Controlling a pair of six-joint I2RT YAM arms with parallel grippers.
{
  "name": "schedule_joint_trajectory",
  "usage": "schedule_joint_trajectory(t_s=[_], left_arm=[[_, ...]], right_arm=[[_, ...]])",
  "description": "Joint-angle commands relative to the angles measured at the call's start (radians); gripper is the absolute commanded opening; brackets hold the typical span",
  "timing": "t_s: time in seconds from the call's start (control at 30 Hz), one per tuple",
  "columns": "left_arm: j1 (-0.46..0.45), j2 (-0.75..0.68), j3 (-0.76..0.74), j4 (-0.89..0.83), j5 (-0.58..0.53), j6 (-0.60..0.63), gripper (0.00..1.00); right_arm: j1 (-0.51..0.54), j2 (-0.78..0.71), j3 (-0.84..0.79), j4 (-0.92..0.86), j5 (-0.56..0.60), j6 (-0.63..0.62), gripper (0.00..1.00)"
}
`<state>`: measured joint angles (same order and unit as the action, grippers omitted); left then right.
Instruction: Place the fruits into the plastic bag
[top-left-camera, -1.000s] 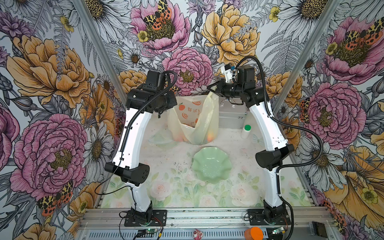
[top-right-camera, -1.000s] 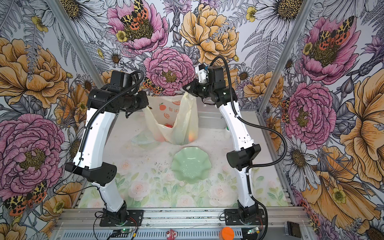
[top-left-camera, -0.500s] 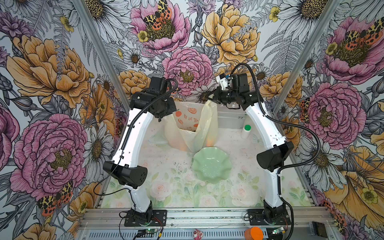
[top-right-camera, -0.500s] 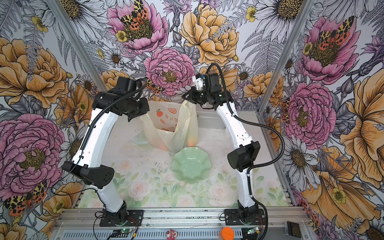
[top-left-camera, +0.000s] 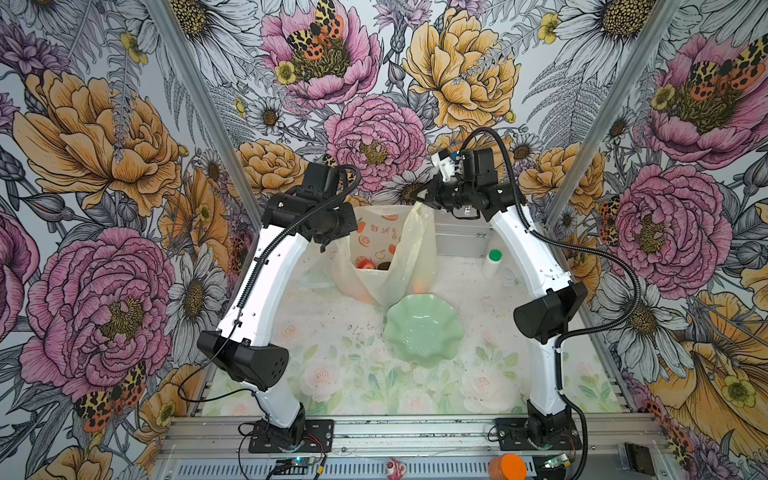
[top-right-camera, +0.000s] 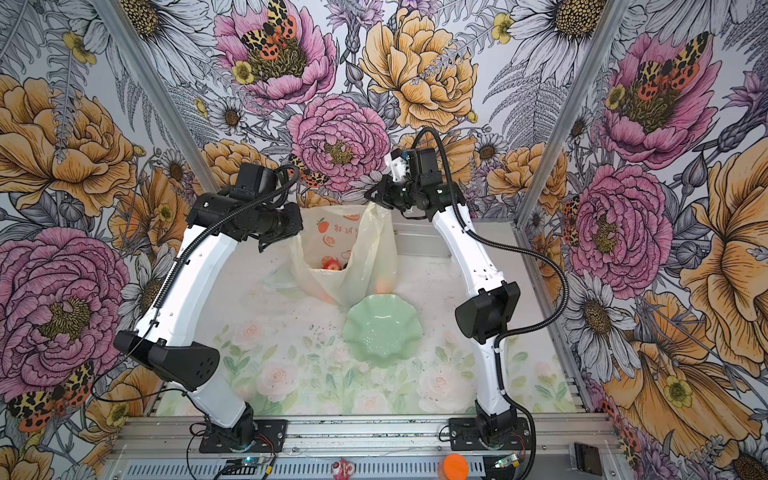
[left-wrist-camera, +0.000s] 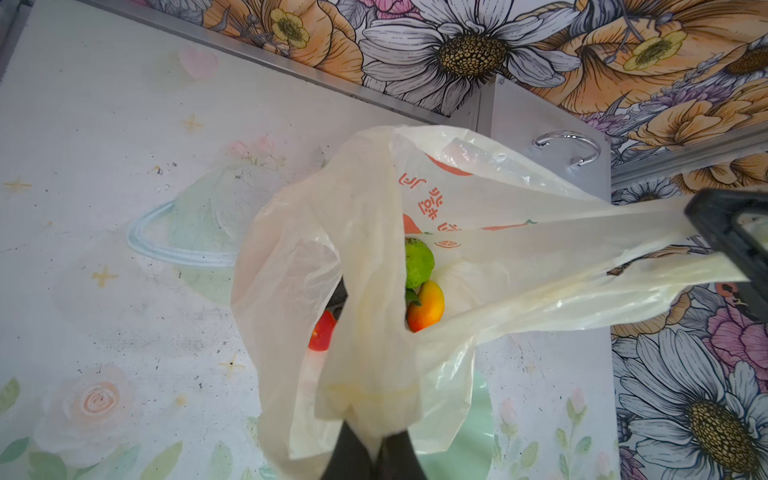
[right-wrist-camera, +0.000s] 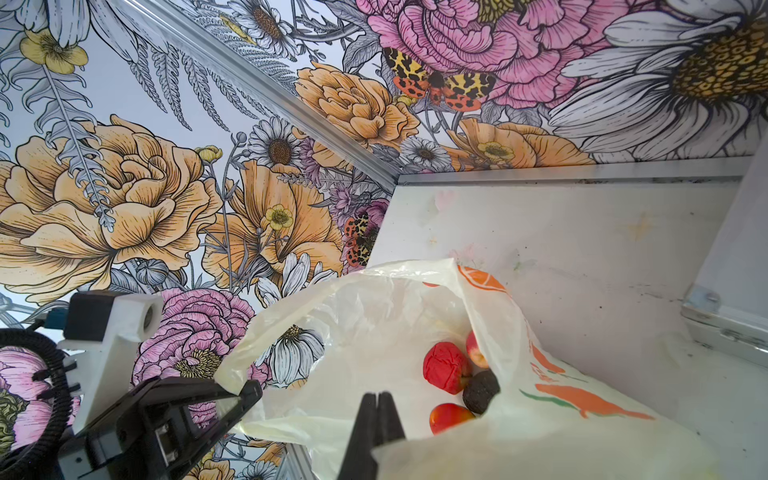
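My left gripper (left-wrist-camera: 376, 446) and my right gripper (right-wrist-camera: 377, 399) both sit lower in both top views than a second ago. My right one has come almost straight down. The plastic bag (top-left-camera: 409, 253) that hangs from them has come down with them. Before, its bottom stopped just short of the green dish (top-left-camera: 424, 332). Now it meets the far rim of the dish.

The bag (left-wrist-camera: 374, 249) I hold is thin, crinkly, translucent plastic. The dish (top-left-camera: 422, 332) looks glossy and smooth; the case (left-wrist-camera: 540, 120), matt metal.
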<state>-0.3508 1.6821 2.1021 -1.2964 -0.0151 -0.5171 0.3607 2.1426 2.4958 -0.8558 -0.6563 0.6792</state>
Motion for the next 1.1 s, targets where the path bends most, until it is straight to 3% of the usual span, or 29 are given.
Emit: schedule_joint_trajectory(t_s=[0.0,0.43,1.07], left_arm=[[-0.004,-0.045,-0.064,0.091,0.018,-0.025,0.0],[0.001,-0.144,-0.245,0.213,0.033,-0.025,0.0],[-0.032,-0.09,-0.173,0.223,0.078,-0.029,0.0]], right_arm=[[0.003,0.008,0.016,0.021,0.025,0.022,0.0],[0.022,-0.047,-0.083,0.021,0.079,0.031,0.0],[0.065,-0.172,-0.235,0.018,0.169,-0.053,0.0]])
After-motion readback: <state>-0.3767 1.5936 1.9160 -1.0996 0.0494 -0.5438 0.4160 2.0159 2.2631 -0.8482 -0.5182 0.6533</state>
